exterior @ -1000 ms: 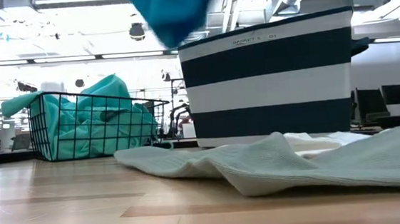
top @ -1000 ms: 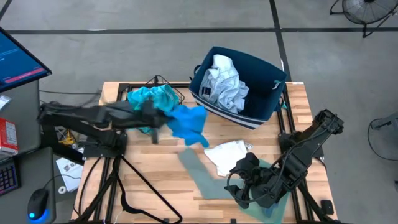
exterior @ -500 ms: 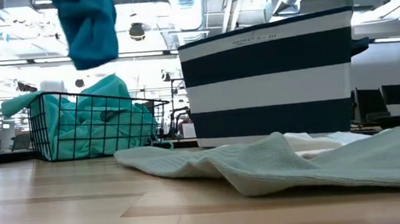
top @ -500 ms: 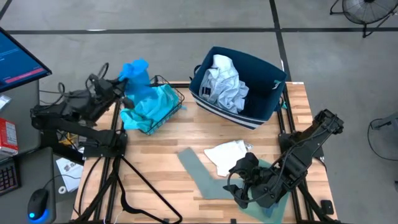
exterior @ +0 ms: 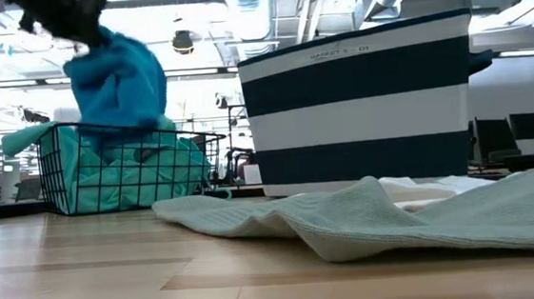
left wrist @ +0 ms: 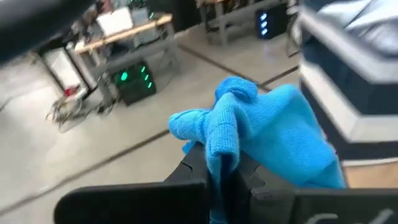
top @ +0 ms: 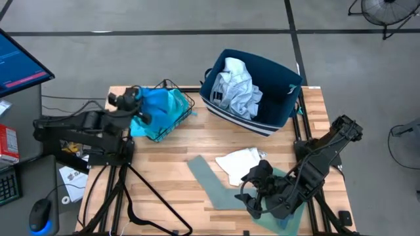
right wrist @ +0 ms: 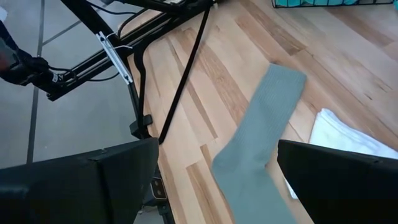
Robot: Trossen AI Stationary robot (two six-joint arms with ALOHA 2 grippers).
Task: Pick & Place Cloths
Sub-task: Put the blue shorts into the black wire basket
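Note:
My left gripper [top: 134,105] is over the far left of the table, shut on a bright blue cloth [top: 155,99] above a black wire basket [top: 176,121]. That basket holds a turquoise cloth [exterior: 116,166]. A grey-green cloth [top: 209,182] and a white cloth [top: 239,160] lie flat on the wood near the right. My right gripper [top: 257,195] hovers open over the grey-green cloth [right wrist: 258,134] near the table's near right edge. A pale blue-white cloth [top: 235,85] lies inside the navy bin [top: 279,105]. My left gripper pinches a bunched fold of the blue cloth [left wrist: 221,146] between its two fingers [left wrist: 198,167]. The cloth hangs below the gripper [exterior: 61,13], and its lower end [exterior: 123,118] reaches the wire basket's rim, over the turquoise cloth.
The navy-and-white striped bin [exterior: 359,104] stands at the far right of the table, beside the basket. Bare wood [top: 161,177] lies in the near left part. A monitor [top: 16,62] sits off the left edge, and the arms' stands [top: 98,147] are at the table's left and right edges.
My left gripper has carried the blue cloth from the middle of the table toward the far left, swinging it high past the basket. It has then come down, so the cloth now hangs at the basket's rim. The gripper has stayed shut on the cloth.

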